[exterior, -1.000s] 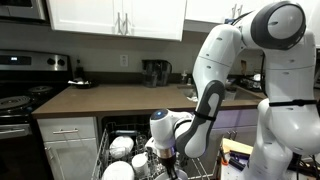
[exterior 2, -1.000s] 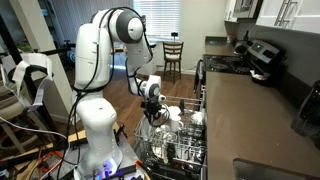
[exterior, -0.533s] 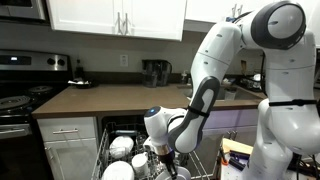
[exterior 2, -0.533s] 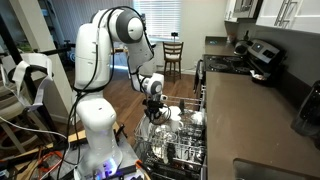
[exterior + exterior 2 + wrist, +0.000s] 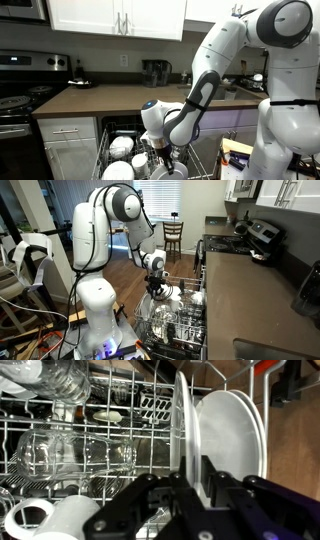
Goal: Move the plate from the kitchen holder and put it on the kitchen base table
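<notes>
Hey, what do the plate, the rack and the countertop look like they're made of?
The plate is glossy white, likely glazed ceramic, maybe melamine. The rack is thin pale rods, probably coated wire. The countertop is flat matte brown, likely laminate.

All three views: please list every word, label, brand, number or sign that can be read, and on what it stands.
No text can be read in any view.
On the stove panel: a small lit display, too blurred to read.
On the robot arm: no legible label.
On the plate and the rack: no print shows.
</notes>
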`<state>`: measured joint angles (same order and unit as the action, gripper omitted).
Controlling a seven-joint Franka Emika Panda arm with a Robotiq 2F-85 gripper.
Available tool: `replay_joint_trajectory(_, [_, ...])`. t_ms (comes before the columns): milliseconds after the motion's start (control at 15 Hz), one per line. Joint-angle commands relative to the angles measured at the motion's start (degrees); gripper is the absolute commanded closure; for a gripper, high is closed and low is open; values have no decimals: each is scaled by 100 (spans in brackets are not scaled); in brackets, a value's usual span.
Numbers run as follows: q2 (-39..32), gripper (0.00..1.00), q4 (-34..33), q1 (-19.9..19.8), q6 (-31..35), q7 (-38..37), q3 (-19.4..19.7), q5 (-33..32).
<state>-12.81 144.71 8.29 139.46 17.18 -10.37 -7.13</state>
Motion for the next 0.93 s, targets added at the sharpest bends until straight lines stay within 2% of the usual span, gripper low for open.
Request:
replay_joint_trajectory(0, [493, 94, 27, -101, -270, 289, -75, 212])
replay_joint_trajectory(400, [917, 94, 103, 6, -286, 160, -89, 230])
replay_joint_trajectory(867, [1346, 94, 97, 121, -212, -117, -42, -98])
